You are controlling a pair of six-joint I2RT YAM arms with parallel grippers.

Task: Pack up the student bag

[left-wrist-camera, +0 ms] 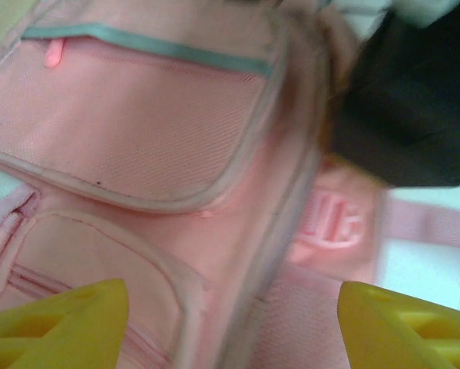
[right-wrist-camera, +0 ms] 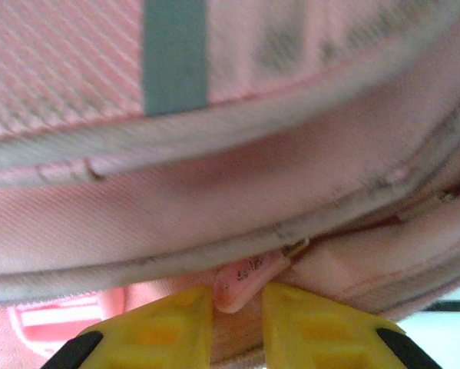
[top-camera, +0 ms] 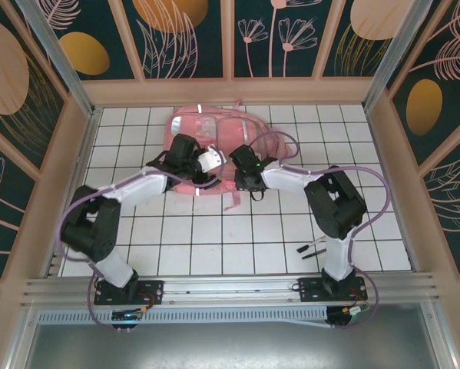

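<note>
student bag matt pink ribbed cloth; right gripper fingers smooth yellow plastic; table smooth white tile

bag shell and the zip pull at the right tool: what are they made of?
The student bag shell looks like woven synthetic fabric, matte; a fine diagonal weave shows. The zip pull, between the fingers of the right tool, is probably soft rubber or plastic: smooth, slightly glossy, with small print. Blur leaves it open.
</note>
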